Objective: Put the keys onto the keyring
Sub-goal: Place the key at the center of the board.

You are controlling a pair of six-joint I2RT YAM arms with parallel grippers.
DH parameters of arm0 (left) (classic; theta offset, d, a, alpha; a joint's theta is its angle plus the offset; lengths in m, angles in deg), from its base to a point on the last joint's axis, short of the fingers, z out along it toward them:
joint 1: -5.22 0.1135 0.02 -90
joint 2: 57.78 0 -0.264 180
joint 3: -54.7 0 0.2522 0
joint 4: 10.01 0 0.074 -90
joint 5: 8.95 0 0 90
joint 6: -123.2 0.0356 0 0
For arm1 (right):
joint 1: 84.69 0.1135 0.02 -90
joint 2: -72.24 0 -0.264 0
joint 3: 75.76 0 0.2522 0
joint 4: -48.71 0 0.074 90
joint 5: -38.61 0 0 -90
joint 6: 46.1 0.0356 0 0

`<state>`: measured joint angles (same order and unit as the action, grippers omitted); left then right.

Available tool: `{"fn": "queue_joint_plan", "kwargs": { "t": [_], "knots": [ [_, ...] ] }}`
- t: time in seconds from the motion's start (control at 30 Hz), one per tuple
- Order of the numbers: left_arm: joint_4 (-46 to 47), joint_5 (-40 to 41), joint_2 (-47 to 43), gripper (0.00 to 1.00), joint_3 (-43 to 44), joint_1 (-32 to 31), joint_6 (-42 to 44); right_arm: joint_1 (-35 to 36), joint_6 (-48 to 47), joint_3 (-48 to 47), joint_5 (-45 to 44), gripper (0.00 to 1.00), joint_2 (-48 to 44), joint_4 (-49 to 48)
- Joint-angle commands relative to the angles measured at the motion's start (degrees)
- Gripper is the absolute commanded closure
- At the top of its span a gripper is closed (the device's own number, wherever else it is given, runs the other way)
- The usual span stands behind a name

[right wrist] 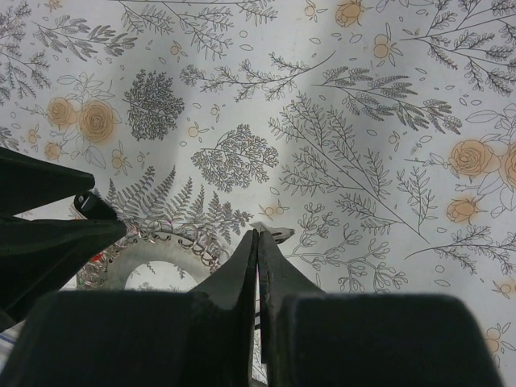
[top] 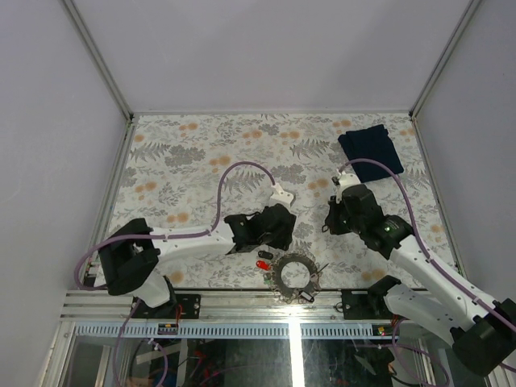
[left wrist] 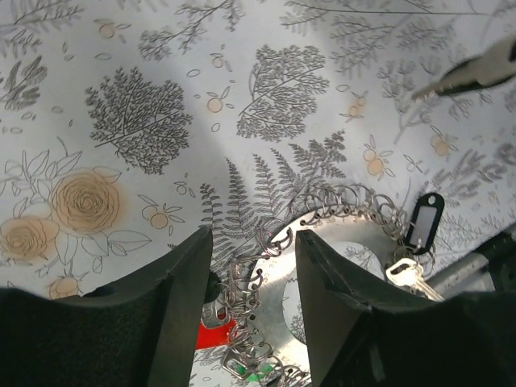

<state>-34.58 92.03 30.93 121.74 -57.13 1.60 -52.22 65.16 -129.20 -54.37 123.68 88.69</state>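
From above, the keyring point(top: 280, 274) lies coiled at the table's near edge. It sits just beside the left claw point(top: 272, 240), and the right claw point(top: 334, 222) hangs near it, farther right.

In the left wrist view, the left claw point(left wrist: 254, 238) is released, and its spread fingers point(left wrist: 173, 322) straddle the keyring point(left wrist: 347, 197).

In the right wrist view, the right claw point(right wrist: 258, 234) is clenched on a key point(right wrist: 278, 234), with only the silvery tip poking out. The keyring point(right wrist: 189, 238) lies below and left of the fingertips, apart from them.

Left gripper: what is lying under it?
Under the open left gripper lies one side of the chain loop, with a red tag and a green tag. The fingers cover part of the red tag.
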Motion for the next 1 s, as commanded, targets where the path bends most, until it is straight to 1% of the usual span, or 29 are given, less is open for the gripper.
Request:
{"fn": "queue_joint_plan", "kwargs": {
  "t": [0.0,0.1,0.17,0.33,0.43,0.5,0.63,0.73,0.77,0.8,0.87,0.97],
  "knots": [
    [-6.23,8.58,2.26,0.52,3.95,-1.82,-10.09,-0.41,1.13,0.95,-1.82,1.00,-2.24,-3.31],
    [-7.70,10.43,2.90,0.51,4.74,-4.31,-13.38,-0.39,1.16,2.04,-3.07,1.00,-2.53,-4.70],
    [-8.26,10.31,3.94,0.51,5.46,-5.32,-14.73,-0.38,0.60,2.44,-3.36,1.00,-1.35,-5.36],
    [-11.04,9.36,6.77,0.51,7.34,-5.70,-15.92,-0.46,-0.29,2.15,-3.65,0.99,3.21,-5.25],
    [-13.05,9.61,7.90,0.53,8.53,-5.72,-16.33,-0.47,-0.21,3.11,-4.09,0.95,4.82,-7.04],
    [-13.30,9.69,8.13,0.54,8.69,-5.79,-16.64,-0.47,-0.25,3.49,-4.54,0.89,5.93,-8.14],
    [-13.48,11.05,6.78,0.55,8.32,-5.93,-16.40,-0.48,-0.67,3.00,-4.22,0.73,8.63,-9.06],
    [-13.63,13.36,4.70,0.55,7.95,-5.65,-15.12,-0.48,-1.22,2.54,-4.38,0.65,8.58,-9.40],
    [-13.52,13.77,3.96,0.55,7.71,-5.37,-14.51,-0.48,-1.70,2.40,-4.51,0.64,8.31,-9.44],
    [-13.22,14.00,3.07,0.56,7.27,-4.88,-14.02,-0.48,-2.68,2.15,-3.47,0.63,8.19,-9.66],
    [-11.91,13.68,0.81,0.56,5.90,-3.39,-13.00,-0.40,-5.62,1.17,1.75,0.65,8.38,-10.83],
    [-9.07,13.32,-3.58,0.57,2.86,-0.92,-11.24,-0.36,-7.21,-1.06,14.14,0.66,11.03,-11.40]
  ]
}}
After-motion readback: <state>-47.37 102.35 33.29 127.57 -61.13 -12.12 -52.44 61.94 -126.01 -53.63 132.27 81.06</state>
